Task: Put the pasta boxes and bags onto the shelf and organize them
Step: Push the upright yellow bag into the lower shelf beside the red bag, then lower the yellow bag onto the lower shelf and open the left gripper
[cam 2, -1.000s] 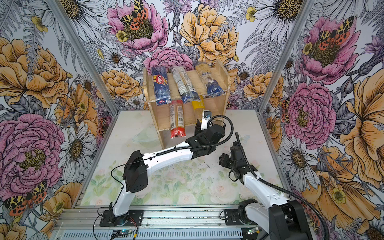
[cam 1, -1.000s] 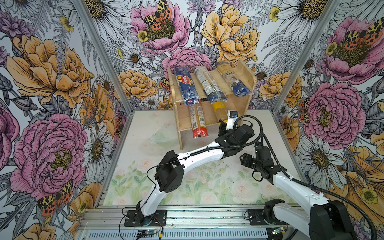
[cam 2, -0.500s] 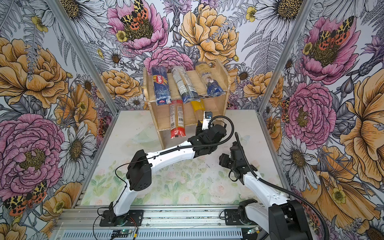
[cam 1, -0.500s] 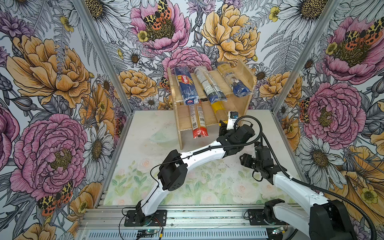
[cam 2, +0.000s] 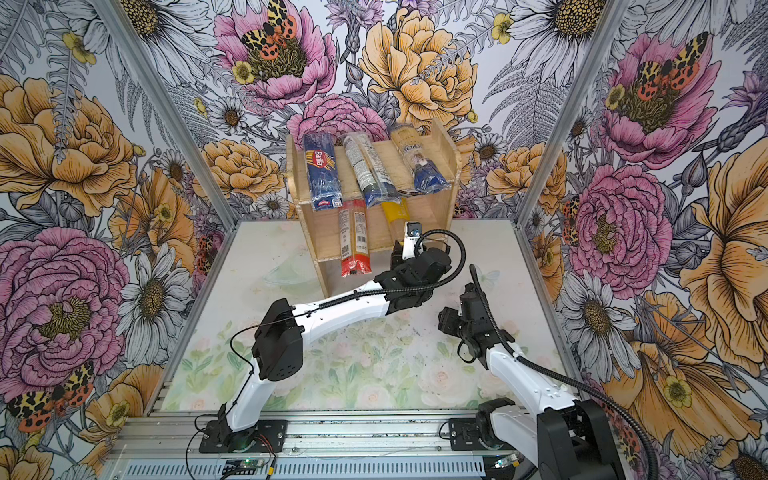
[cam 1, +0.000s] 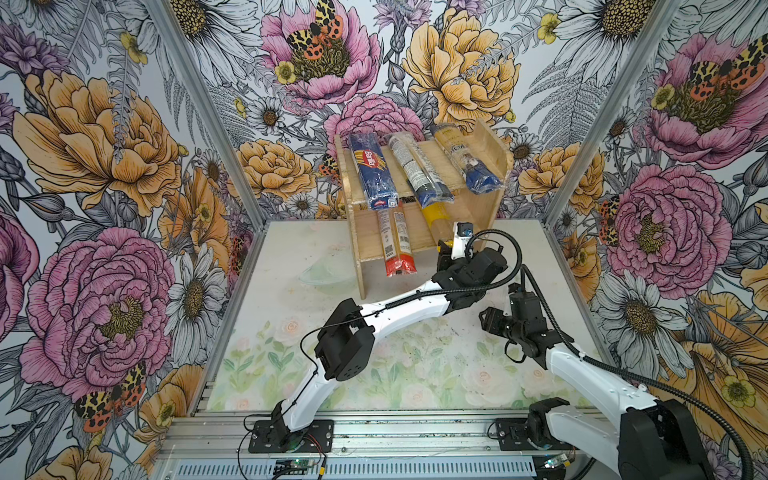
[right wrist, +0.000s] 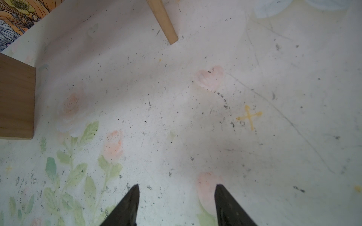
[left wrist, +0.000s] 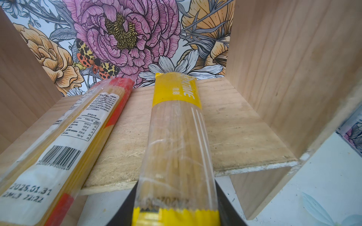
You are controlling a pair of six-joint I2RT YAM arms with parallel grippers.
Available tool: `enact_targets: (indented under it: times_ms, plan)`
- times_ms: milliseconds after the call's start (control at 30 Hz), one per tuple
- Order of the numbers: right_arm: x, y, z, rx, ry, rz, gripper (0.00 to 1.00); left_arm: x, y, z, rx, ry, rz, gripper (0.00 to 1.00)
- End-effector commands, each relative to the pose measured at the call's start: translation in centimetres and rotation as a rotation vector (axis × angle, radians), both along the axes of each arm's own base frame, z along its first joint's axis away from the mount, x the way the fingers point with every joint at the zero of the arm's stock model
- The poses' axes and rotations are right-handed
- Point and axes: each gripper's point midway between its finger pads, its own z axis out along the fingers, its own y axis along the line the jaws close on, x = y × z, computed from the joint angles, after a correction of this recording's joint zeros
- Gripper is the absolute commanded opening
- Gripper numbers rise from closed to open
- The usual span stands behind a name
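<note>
The wooden shelf (cam 1: 492, 158) stands at the back of the table. On its top tier lie a dark blue Barilla pack (cam 1: 372, 170), a clear and blue pack with a white label (cam 1: 417, 174) and a yellow-and-blue pack (cam 1: 467, 162). The red-ended pack (cam 1: 397, 245) (left wrist: 78, 125) lies on the lower board (left wrist: 235, 127), overhanging its front. Beside it, the yellow-ended pack (cam 1: 432, 216) (left wrist: 176, 127) lies lengthwise on the same board. My left gripper (cam 1: 442, 249) (left wrist: 176, 187) is shut on that pack's near end. My right gripper (cam 1: 486, 322) (right wrist: 176, 187) hovers open over bare table.
Floral walls close in the table on three sides. The shelf's side panel (right wrist: 15, 97) and a thin wooden edge (right wrist: 162, 19) show in the right wrist view, with a yellow cross mark (right wrist: 248, 117) on the table. A metal rail (cam 1: 374, 428) runs along the front.
The left arm's elbow has shifted slightly toward the shelf; its gripper still holds the yellow-ended pack at the lower tier. The right arm has not moved.
</note>
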Motion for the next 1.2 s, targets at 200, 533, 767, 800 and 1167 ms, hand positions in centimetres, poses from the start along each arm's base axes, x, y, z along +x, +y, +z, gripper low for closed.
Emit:
enact_targets:
  times_ms: [200,533,767,800,1167]
  plan:
    - [0.7,-0.5,0.4,-0.021,-0.012,-0.015,0.63,0.7,1.3,2.6,-0.115,-0.049,0.021,0.0]
    - [0.8,-0.6,0.1,-0.032,-0.003,-0.018,0.63,1.0,1.2,1.9,-0.114,-0.038,0.012,0.0]
    - [0.8,-0.7,0.1,-0.036,-0.002,-0.02,0.64,1.0,1.3,1.6,-0.11,-0.033,0.013,0.0]
    - [0.8,-0.7,0.0,-0.037,-0.001,-0.021,0.64,1.0,1.4,1.5,-0.11,-0.032,0.014,0.0]
    - [0.9,-0.7,0.0,-0.038,-0.002,-0.021,0.65,0.8,1.7,0.9,-0.111,-0.024,0.017,0.0]
